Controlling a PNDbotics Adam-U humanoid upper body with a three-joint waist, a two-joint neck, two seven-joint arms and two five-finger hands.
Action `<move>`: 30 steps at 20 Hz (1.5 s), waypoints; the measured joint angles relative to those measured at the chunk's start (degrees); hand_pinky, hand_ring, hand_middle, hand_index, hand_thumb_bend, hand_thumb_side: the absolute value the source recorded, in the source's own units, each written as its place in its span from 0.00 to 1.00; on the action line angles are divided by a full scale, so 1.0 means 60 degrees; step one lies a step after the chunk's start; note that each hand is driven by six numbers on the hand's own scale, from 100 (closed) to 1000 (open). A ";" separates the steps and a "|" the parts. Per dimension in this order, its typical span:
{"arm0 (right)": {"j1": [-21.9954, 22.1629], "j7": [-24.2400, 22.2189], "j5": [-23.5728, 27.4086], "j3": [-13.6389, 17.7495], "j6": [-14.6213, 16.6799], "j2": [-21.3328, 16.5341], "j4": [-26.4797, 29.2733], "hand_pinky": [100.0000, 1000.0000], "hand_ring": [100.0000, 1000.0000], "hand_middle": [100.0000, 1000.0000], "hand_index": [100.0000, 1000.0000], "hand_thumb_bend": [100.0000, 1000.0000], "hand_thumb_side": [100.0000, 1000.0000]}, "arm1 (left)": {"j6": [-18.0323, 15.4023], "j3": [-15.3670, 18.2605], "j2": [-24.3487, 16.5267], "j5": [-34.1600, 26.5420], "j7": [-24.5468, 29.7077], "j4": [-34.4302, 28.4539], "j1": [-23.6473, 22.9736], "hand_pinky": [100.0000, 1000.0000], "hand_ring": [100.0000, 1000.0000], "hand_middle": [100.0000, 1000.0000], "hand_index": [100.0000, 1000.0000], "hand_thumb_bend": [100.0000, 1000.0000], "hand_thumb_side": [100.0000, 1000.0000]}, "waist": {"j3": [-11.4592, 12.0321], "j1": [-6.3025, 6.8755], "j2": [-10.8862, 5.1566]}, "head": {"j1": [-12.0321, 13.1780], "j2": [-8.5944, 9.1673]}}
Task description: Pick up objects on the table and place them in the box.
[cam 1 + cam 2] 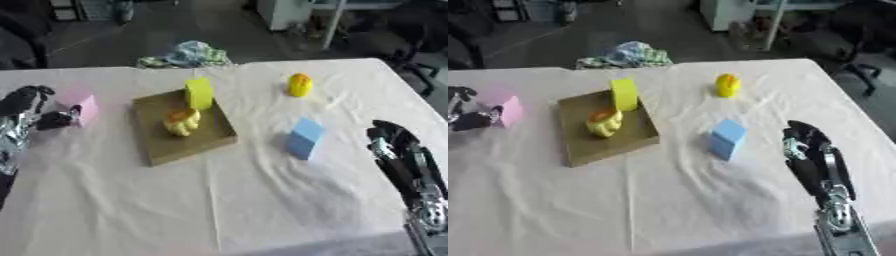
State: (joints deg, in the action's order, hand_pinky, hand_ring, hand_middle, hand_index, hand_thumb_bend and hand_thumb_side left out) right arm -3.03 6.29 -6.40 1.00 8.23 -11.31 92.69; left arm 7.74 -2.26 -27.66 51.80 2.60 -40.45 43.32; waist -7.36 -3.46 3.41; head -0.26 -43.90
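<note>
Left hand curled around pink block at left table edge. Right hand relaxed, empty, near blue block. Two yellow items resting on brown box. No legible writing.

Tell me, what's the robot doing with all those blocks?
It is tidying toys into the flat brown box. A yellow block and a yellow-orange toy sit there already. Its left hand is at the pink block. The blue block and small yellow toy wait on the cloth. Its right hand rests idle.
</note>
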 measured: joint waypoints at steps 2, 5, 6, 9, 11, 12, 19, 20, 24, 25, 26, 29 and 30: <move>0.0000 -0.0013 0.0010 -0.0001 -0.0005 0.0004 -0.0022 0.67 0.75 0.63 0.77 0.00 0.45 | -0.0096 0.0027 -0.0001 -0.0195 -0.0078 0.0041 0.0000 0.70 0.57 0.67 0.82 0.25 0.55 | -0.0012 -0.0037 0.0001 | 0.0018 0.0000; -0.0002 -0.0022 0.0045 -0.0024 -0.0007 0.0010 -0.0041 0.67 0.75 0.63 0.77 0.00 0.45 | -0.0241 0.0058 -0.0004 -0.0450 -0.0347 0.0069 -0.0001 0.68 0.53 0.63 0.79 0.21 0.51 | -0.0073 -0.0104 0.0043 | 0.0041 0.0000; -0.0003 -0.0024 0.0057 -0.0031 -0.0007 0.0015 -0.0042 0.67 0.75 0.63 0.77 0.00 0.45 | -0.0281 0.0058 -0.0004 -0.0510 -0.0473 0.0072 -0.0002 0.67 0.52 0.61 0.77 0.18 0.48 | -0.0085 -0.0115 0.0057 | 0.0055 0.0000; -0.0006 -0.0039 0.0085 -0.0051 -0.0002 0.0068 -0.0045 0.67 0.75 0.63 0.77 0.00 0.45 | -0.0370 0.0056 -0.0001 -0.0604 -0.0949 0.0067 -0.0021 0.63 0.45 0.53 0.70 0.00 0.31 | -0.0137 -0.0134 0.0081 | 0.0071 0.0000; -0.0007 -0.0054 0.0089 -0.0051 0.0001 0.0077 -0.0046 0.67 0.75 0.63 0.77 0.00 0.45 | -0.0423 0.0051 0.0001 -0.0651 -0.1326 -0.0006 -0.0056 0.61 0.41 0.47 0.66 0.00 0.24 | -0.0140 -0.0143 0.0081 | 0.0072 0.0000; -0.0007 -0.0060 0.0089 -0.0051 0.0006 0.0077 -0.0046 0.67 0.75 0.63 0.77 0.00 0.45 | -0.0456 0.0046 0.0001 -0.0689 -0.1511 -0.0082 -0.0075 0.60 0.40 0.47 0.65 0.00 0.24 | -0.0140 -0.0145 0.0081 | 0.0071 0.0000; -0.0027 -0.0062 0.0090 -0.0048 0.0010 0.0077 -0.0047 0.67 0.75 0.63 0.77 0.00 0.45 | -0.0869 -0.0449 -0.0214 -0.1618 -0.1741 -0.1786 -0.0083 0.60 0.38 0.45 0.64 0.00 0.23 | -0.0103 -0.0147 0.0091 | 0.0038 0.0000; -0.0044 -0.0062 0.0090 -0.0048 0.0010 0.0077 -0.0047 0.67 0.75 0.63 0.77 0.00 0.45 | -0.0953 -0.0583 -0.0286 -0.1784 -0.1621 -0.2133 -0.0083 0.60 0.38 0.45 0.64 0.00 0.23 | -0.0093 -0.0147 0.0091 | 0.0023 0.0000; -0.0075 -0.0063 0.0089 -0.0047 0.0011 0.0077 -0.0047 0.67 0.75 0.63 0.77 0.00 0.45 | -0.1289 -0.1214 -0.0490 -0.2320 -0.0952 -0.3407 -0.0090 0.61 0.39 0.46 0.64 0.00 0.22 | -0.0090 -0.0147 0.0091 | 0.0007 0.0000; -0.0076 -0.0063 0.0089 -0.0047 0.0011 0.0077 -0.0047 0.67 0.75 0.63 0.77 0.00 0.45 | -0.1392 -0.1416 -0.0542 -0.2386 -0.0735 -0.3701 -0.0096 0.62 0.40 0.46 0.64 0.00 0.22 | -0.0100 -0.0147 0.0091 | 0.0004 0.0000; -0.0077 -0.0064 0.0089 -0.0047 0.0011 0.0077 -0.0047 0.67 0.75 0.63 0.77 0.00 0.45 | -0.1504 -0.1624 -0.0596 -0.2421 -0.0498 -0.3958 -0.0113 0.62 0.40 0.46 0.65 0.00 0.21 | -0.0114 -0.0144 0.0091 | -0.0002 0.0000; -0.0082 -0.0066 0.0088 -0.0047 0.0013 0.0076 -0.0047 0.67 0.75 0.63 0.77 0.00 0.45 | -0.1884 -0.2279 -0.0700 -0.2420 0.0274 -0.4615 -0.0138 0.62 0.42 0.47 0.65 0.00 0.20 | -0.0136 -0.0143 0.0091 | -0.0033 0.0000; -0.0087 -0.0067 0.0088 -0.0047 0.0014 0.0076 -0.0047 0.67 0.75 0.63 0.77 0.00 0.45 | -0.2003 -0.2476 -0.0701 -0.2364 0.0501 -0.4745 -0.0138 0.62 0.43 0.48 0.66 0.00 0.20 | -0.0144 -0.0142 0.0091 | -0.0044 0.0000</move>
State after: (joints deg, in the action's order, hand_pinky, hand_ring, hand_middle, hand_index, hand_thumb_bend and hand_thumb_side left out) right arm -3.55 5.89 -5.87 0.71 8.32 -10.86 92.41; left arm -4.28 -17.12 -31.87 37.62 5.61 -68.91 42.49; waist -8.22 -4.32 3.96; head -0.52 -43.90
